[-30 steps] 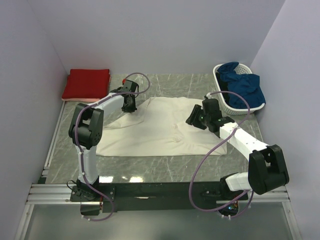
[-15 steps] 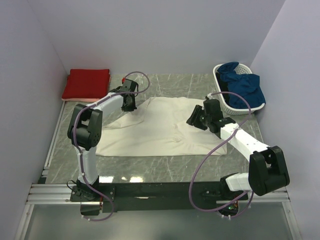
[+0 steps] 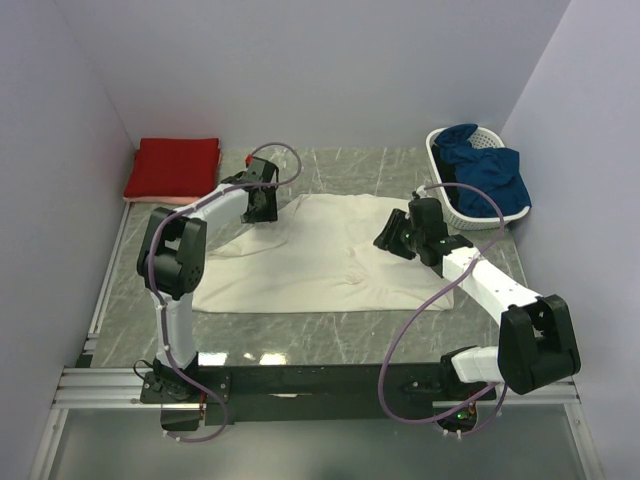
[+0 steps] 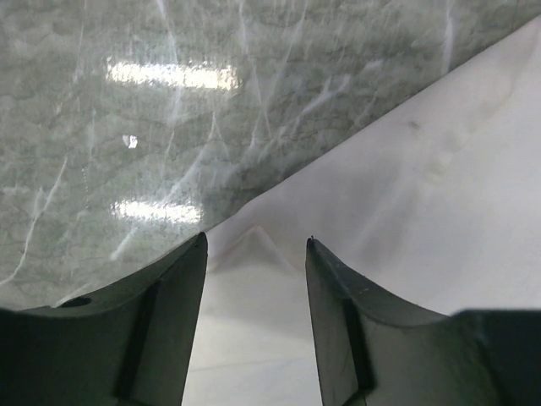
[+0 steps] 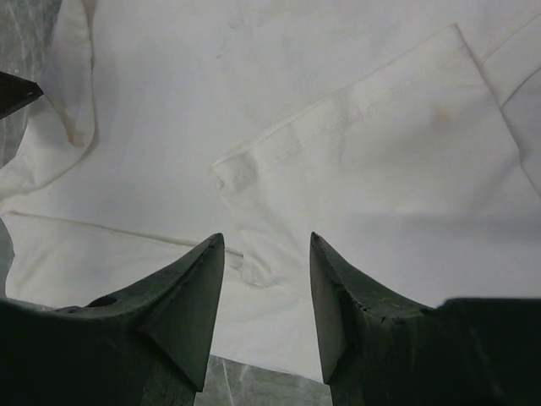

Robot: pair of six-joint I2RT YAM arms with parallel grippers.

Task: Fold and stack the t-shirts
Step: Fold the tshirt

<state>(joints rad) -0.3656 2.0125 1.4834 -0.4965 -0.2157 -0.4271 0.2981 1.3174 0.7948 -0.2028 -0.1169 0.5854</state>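
The cream t-shirt [image 3: 320, 262] lies spread on the desk [image 3: 330, 345]. The left gripper [image 4: 256, 245] and right gripper [image 5: 266, 241] hover, jaws apart, the left at its far left edge, the right over its right half. This looks like the grasp before a fold, so the left gripper must next pinch cloth.

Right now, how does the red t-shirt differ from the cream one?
The red t-shirt is folded into a compact rectangle; the cream t-shirt lies spread open and wrinkled. The red t-shirt sits in the far left corner; the cream t-shirt covers the middle of the table. The left pincer and right pincer, both open, are at the cream t-shirt; neither is near the red one. Both are plain cloth.
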